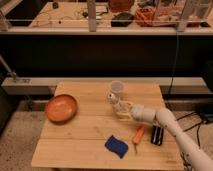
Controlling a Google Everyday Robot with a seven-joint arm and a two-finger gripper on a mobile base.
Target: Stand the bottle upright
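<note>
Bottle (pixel 113 97) appears upright on table (pixel 85 130), just beside cup (pixel 117 88). Tool (pixel 120 108) sits at its base; whether it grips or is released, cannot tell. Judged nearly done: withdrawal left.

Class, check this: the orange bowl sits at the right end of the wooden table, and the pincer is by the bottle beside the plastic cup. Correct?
Not quite. The camera view shows the orange bowl at the left end of the wooden table. The rest holds: the pincer is by the bottle beside the plastic cup.

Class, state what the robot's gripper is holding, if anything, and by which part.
The gripper is at the bottle, beside the cup; whether it actually grips the bottle cannot be told.
</note>
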